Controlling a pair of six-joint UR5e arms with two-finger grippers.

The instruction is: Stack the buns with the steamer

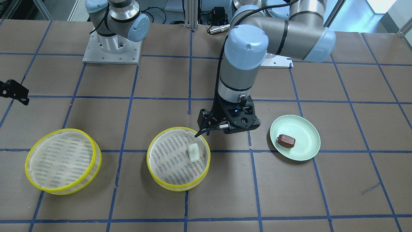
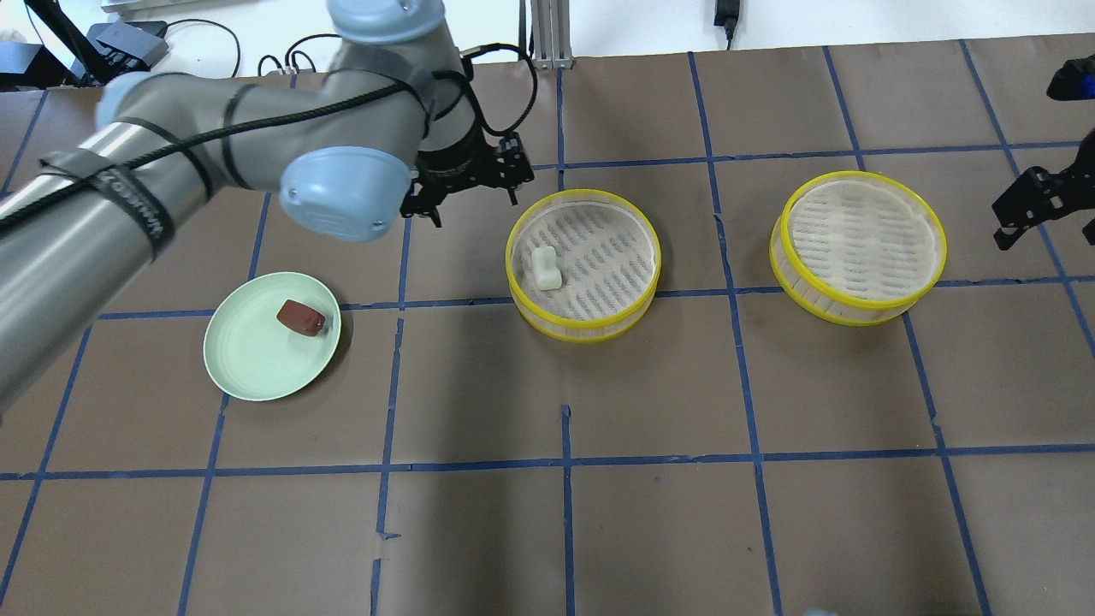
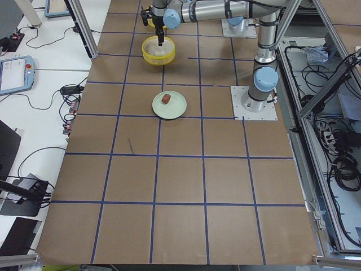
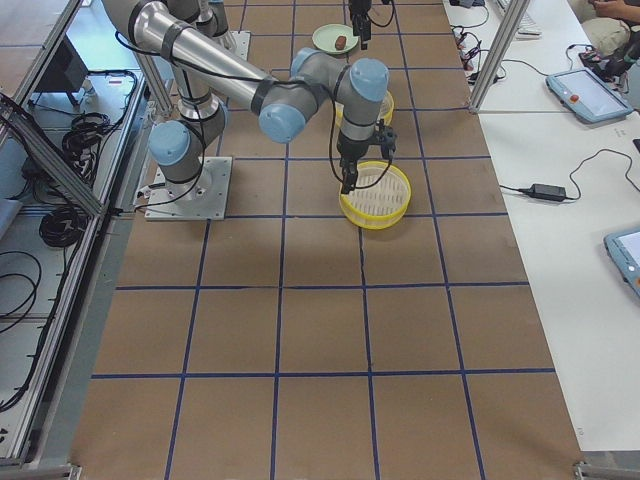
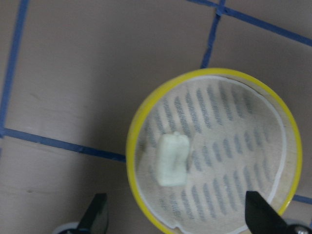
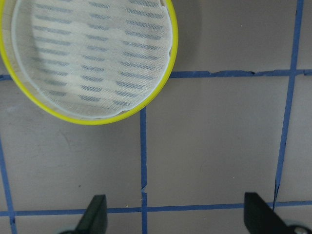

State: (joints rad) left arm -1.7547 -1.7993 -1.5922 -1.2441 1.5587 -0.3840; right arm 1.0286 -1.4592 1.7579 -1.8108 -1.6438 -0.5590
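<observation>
The small white rounded bun point(image 5: 173, 159) is seen lying inside the yellow-rimmed round mesh steamer point(image 2: 607, 257), close to the rim on the side nearest the left jaws. In the left wrist view it is framed ahead of the gap between them and is not touched. The left gripper point(image 5: 178, 217) is held wide open with nothing gripped. One of its black fingers point(image 1: 200, 131) is seen over the steamer's rim on the robot's side.

The small reddish-brown blocky bun point(image 2: 300, 317) is found on the pale green round plate point(image 2: 257, 359). It is well apart from the left jaws, on the side away from the steamer.

A second yellow-rimmed mesh steamer point(image 2: 860, 239), with nothing in it, is placed well to the side of the first, toward the right gripper. In the right wrist view it is seen ahead of the right jaws and off to one side. The right gripper point(image 6: 176, 217) is likewise spread wide with nothing held. Only the brown paper-covered table point(image 2: 565, 530), crossed by blue tape lines, is seen between its fingers.
</observation>
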